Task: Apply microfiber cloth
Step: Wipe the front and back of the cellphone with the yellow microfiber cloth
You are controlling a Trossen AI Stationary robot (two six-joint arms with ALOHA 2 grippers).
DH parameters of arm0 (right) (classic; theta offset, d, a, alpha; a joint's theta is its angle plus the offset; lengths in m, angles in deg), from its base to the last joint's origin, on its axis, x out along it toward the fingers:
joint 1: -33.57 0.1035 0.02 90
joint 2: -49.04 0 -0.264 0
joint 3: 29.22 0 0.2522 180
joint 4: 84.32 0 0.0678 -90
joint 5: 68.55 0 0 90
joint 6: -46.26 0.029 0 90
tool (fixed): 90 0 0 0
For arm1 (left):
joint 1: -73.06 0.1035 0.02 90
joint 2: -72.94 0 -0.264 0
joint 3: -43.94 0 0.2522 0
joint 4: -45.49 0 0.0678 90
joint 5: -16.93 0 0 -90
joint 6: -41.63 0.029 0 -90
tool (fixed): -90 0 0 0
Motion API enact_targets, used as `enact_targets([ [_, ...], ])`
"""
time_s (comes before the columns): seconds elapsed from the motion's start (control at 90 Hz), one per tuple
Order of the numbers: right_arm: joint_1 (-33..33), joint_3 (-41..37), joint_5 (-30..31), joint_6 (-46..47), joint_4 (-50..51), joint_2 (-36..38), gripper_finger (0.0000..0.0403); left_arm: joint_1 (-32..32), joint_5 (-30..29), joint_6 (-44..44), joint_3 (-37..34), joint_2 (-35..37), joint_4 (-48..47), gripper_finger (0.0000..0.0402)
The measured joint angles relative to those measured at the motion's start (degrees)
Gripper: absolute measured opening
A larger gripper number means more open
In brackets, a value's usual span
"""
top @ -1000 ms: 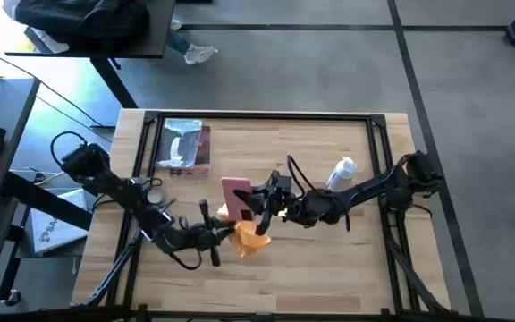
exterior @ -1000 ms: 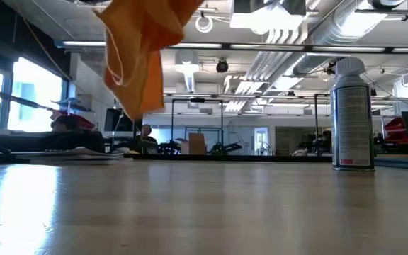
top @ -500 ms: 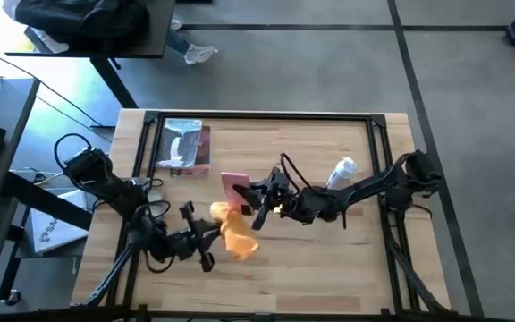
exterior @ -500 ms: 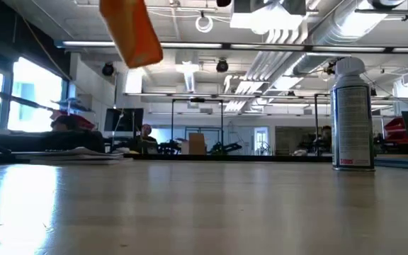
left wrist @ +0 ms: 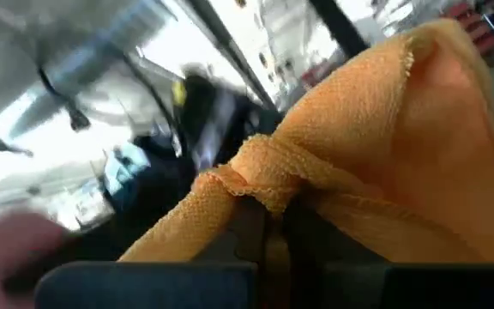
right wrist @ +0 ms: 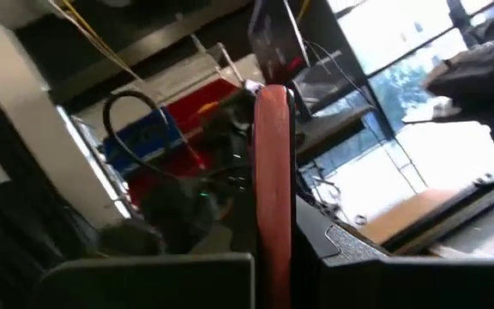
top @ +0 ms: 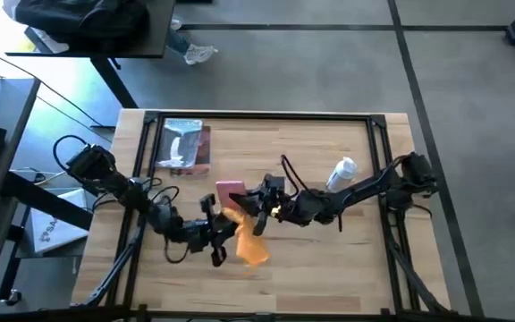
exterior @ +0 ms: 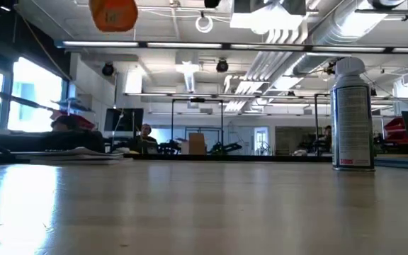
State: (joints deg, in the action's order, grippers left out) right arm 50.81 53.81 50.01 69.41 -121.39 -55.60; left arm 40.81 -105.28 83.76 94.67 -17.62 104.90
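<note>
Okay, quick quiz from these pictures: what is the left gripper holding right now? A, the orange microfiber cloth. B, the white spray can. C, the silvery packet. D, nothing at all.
A: the left wrist view shows the orange microfiber cloth bunched and pinched at the left gripper, and the high view shows it hanging at that gripper above the table, while the spray can and the silvery packet sit apart.

- A white spray can [top: 343, 172] stands upright on my bench [top: 329, 259], toward the right;
- a silvery packet [top: 184, 146] lies near the back left corner;
- a pink phone [top: 232, 192] sits mid-bench.
</note>
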Motion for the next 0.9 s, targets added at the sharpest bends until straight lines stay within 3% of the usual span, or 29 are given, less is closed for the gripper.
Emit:
enact_targets([
  [0.144,-0.64,-0.13,2.19,-1.77,1.10,-0.07,0.0001,1.93,-6.36,-12.57,0.15,0.04,-8.78,0.0003],
  [0.267,-0.51,-0.13,3.76,-2.21,1.60,-0.07,0.0001,1.61,-9.72,-16.41,-0.02,-0.09,-11.93,0.0003],
  [0.556,-0.46,0.00,3.64,-3.66,3.65,0.04,0.0001,3.01,-12.36,-9.86,0.00,-0.02,-2.46,0.0003],
  [0.9,-0.37,0.15,4.19,-3.77,7.03,0.28,0.0001,6.12,-12.89,-5.37,-0.13,1.59,-2.42,0.0003],
])
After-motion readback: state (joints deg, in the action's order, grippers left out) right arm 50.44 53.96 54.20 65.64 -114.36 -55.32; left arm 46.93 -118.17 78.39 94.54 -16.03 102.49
